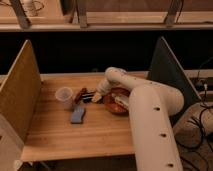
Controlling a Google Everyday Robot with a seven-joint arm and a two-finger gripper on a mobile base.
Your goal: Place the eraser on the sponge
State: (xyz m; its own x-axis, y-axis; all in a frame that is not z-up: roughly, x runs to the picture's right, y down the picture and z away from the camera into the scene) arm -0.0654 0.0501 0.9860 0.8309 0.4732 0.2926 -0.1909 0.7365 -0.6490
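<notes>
The blue sponge (78, 115) lies flat on the wooden table (60, 137), left of centre. The black eraser (88, 97) lies just beyond it, next to a small reddish-brown object (80, 94). My gripper (95, 97) hangs at the end of the white arm (145, 120), right at the eraser's right end and above the table. The sponge sits about a hand's width nearer to the camera than the gripper.
A translucent plastic cup (64, 98) stands left of the eraser. An orange bowl (116, 100) sits right of the gripper, partly under the arm. Upright panels (19, 95) flank the table on the left and right (167, 75). A dark gap runs behind the table.
</notes>
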